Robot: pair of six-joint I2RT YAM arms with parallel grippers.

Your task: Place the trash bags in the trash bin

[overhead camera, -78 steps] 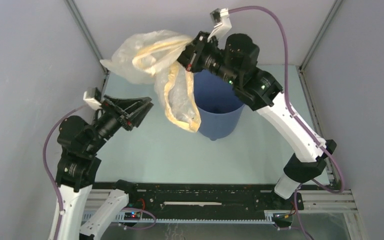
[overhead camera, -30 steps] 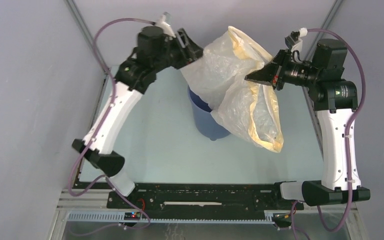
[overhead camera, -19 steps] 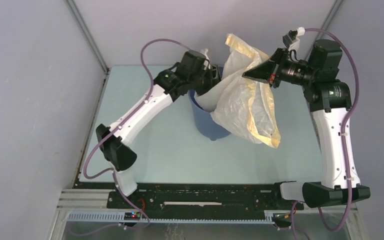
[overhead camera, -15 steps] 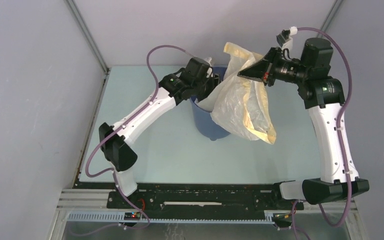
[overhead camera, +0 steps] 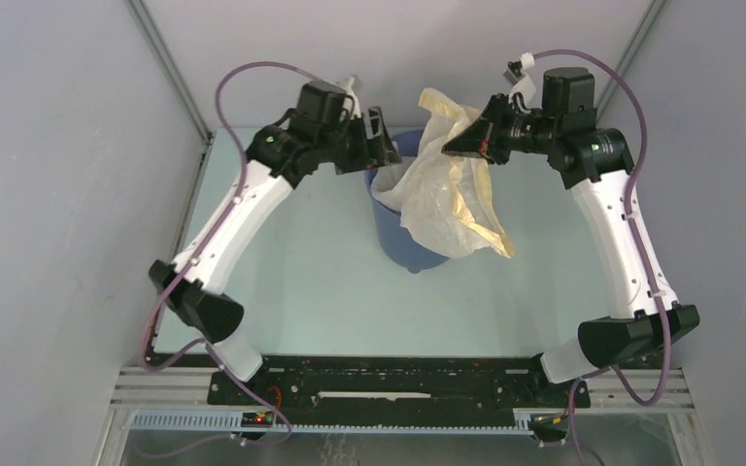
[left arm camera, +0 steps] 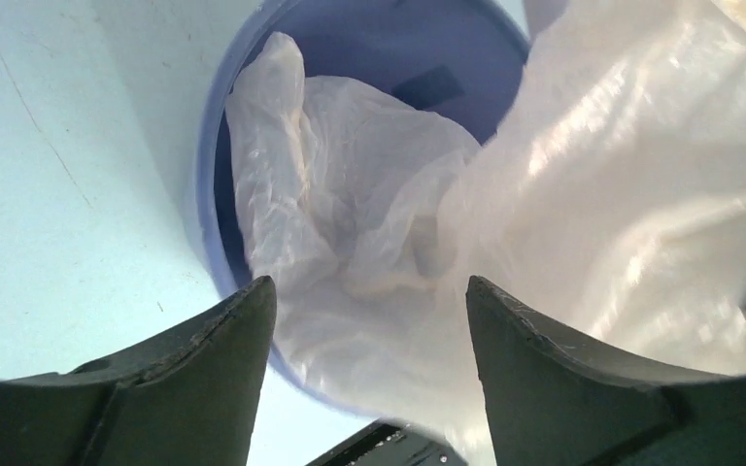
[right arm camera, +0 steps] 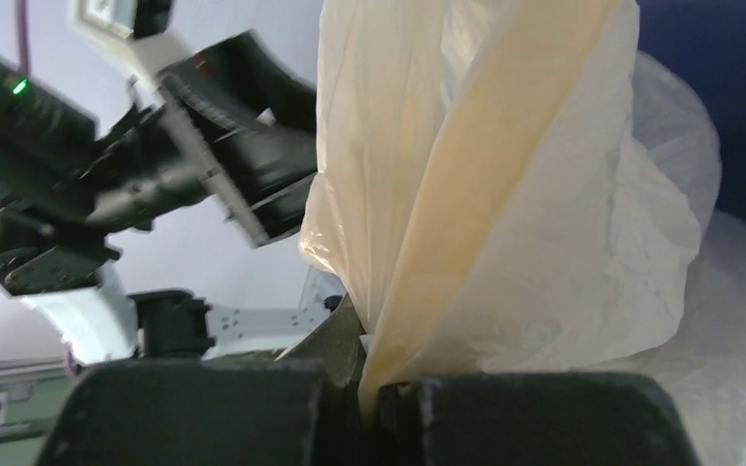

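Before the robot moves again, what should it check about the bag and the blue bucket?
1. Right pincer shut on the trash bag rim: ok.
2. Left pincer open, holding nothing: ok.
3. Trash bin standing upright: ok.
4. Some of the bag inside the bin: ok.
5. Whole bag inside: not ok; a big part with the yellow band hangs outside over the bin's rim.
6. Bag reaching the bin's bottom: cannot tell.

Even bright light, blurred wrist foregrounds
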